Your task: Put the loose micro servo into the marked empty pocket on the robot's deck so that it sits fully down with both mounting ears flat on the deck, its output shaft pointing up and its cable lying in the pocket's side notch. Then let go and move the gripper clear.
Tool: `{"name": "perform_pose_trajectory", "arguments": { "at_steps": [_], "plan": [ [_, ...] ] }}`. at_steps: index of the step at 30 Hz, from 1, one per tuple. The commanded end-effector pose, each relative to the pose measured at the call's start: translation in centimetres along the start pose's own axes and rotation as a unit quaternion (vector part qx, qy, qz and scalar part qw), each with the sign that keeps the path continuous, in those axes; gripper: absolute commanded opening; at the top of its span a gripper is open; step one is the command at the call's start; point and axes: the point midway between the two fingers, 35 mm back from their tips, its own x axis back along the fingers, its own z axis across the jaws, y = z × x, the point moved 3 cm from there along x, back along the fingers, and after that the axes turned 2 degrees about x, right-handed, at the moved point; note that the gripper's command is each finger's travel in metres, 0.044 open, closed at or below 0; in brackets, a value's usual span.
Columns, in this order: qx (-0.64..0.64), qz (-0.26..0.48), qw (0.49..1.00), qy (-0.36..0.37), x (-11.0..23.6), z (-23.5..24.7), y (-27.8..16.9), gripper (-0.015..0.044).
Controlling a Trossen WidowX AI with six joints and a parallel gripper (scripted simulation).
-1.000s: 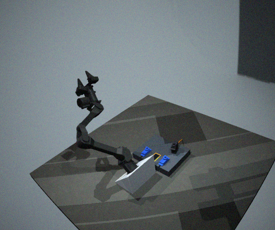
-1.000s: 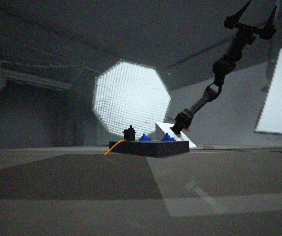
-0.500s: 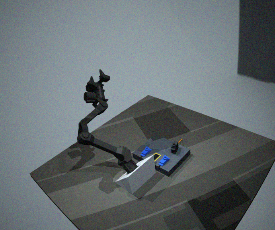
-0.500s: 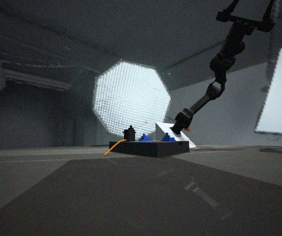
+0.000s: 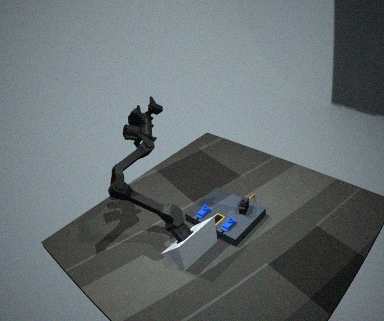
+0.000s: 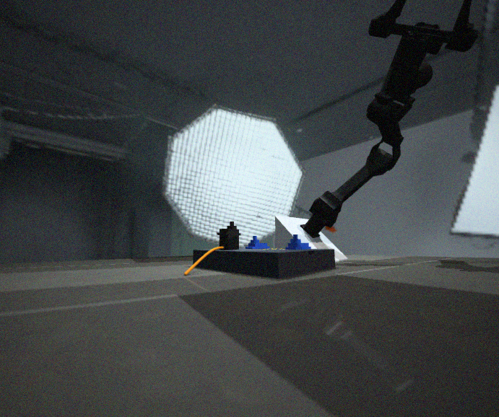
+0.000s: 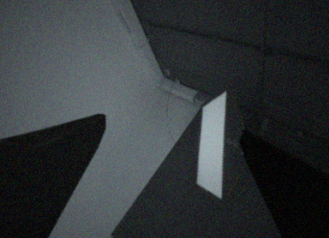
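The loose micro servo (image 5: 243, 206) (image 6: 229, 238) is black and stands upright on top of the dark deck (image 5: 237, 236) (image 6: 258, 263), shaft up. Its orange cable (image 5: 252, 196) (image 6: 202, 261) reaches out past the deck's edge. A yellow outline (image 5: 220, 215) marks the empty pocket between two blue servos; the white wedge partly hides it in the top view. My gripper (image 5: 144, 102) (image 6: 435, 3) (image 7: 175, 128) is open and empty, high above the table and away from the deck, fingers pointing upward. Its fingertips are cut off in the exterior view.
One blue servo (image 5: 204, 211) (image 6: 297, 243) sits left of the pocket in the top view, the other blue servo (image 5: 229, 224) (image 6: 256, 244) right of it. A white wedge (image 5: 199, 245) (image 6: 285, 231) stands beside the deck at the arm's base. The wrist view shows only the room.
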Motion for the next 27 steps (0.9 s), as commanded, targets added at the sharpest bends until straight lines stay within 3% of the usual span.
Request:
{"name": "perform_pose_trajectory", "arguments": {
  "at_steps": [1,27],
  "plan": [
    [-0.005,0.035,0.999,-0.01,-0.4,-0.9,-2.2,0.044],
    [-0.107,0.24,0.957,-0.12,0.0,-8.2,-14.2,0.044]
  ]
}}
